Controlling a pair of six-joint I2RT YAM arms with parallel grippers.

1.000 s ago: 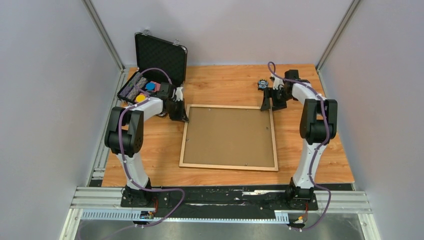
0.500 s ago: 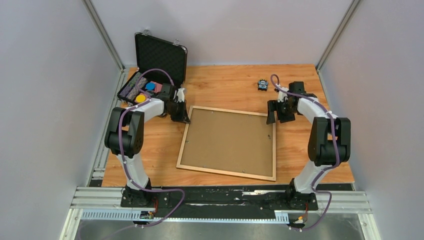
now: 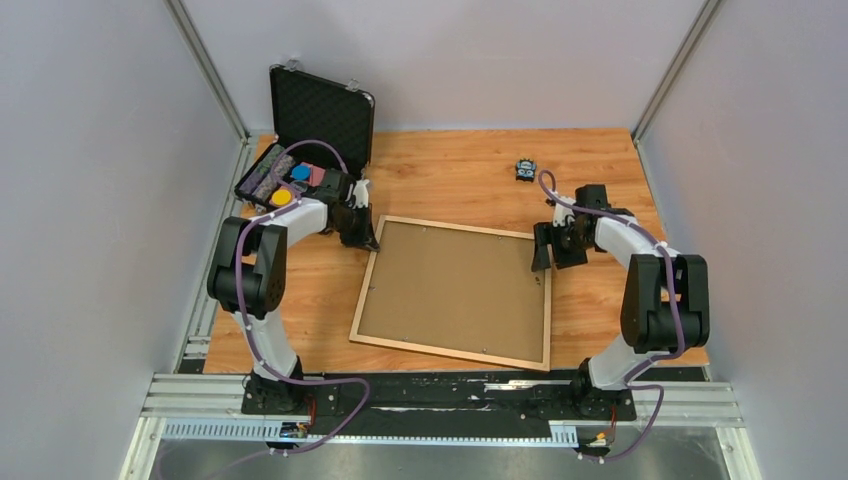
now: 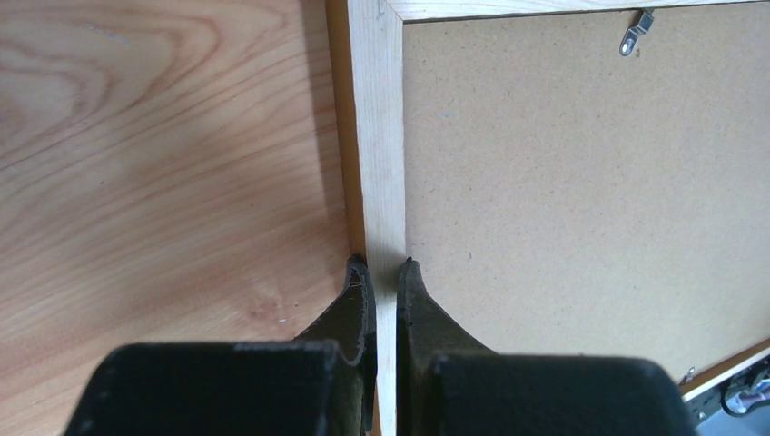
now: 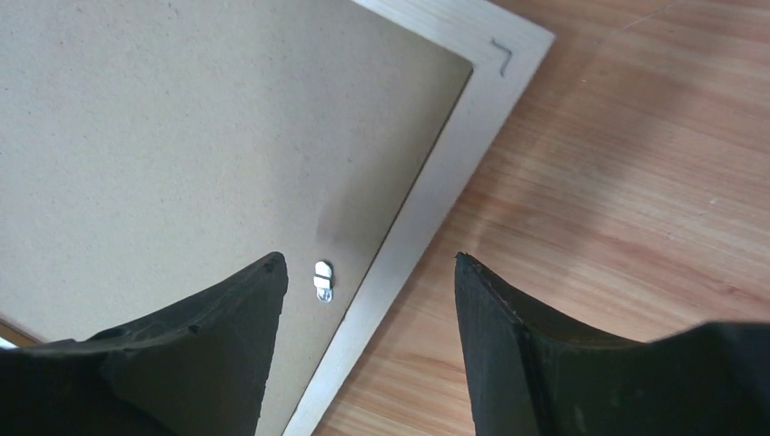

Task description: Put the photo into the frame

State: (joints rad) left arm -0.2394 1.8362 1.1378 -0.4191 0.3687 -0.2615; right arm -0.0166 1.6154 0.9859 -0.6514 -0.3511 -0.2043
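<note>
The frame [image 4: 377, 136] lies back-up and flat on the counter [image 3: 450, 170], between the two arms and turned a little askew to the counter's edges. Its brown backing board [image 3: 455, 288] sits inside the moulding. We see no photo anywhere; it may lie under the board, but from these views we cannot tell.

We judge the frame light and stiff, yet large and thin-railed, so a pull at one corner would swing the whole thing rather than lift it cleanly. The bare wood looks smooth and could slip in a narrow pinch. The best hold is across a rail near a corner, where the joint is strongest, with a second hold on the opposite side to stop it pivoting. The board looks rigid but thin, and small metal tabs keep it in place. Those should be turned aside before anything is pried.

The left end effector [image 4: 383, 265] is clamped on the left rail near the far-left corner, one finger outside the moulding and one on the board side. The right end effector [image 5: 368, 263] stands wide over the right rail near the far-right corner, holding nothing, with a metal tab [image 5: 323, 280] lying between its fingers.

An open black case [image 3: 310, 130] stands at the far-left corner of the counter.
</note>
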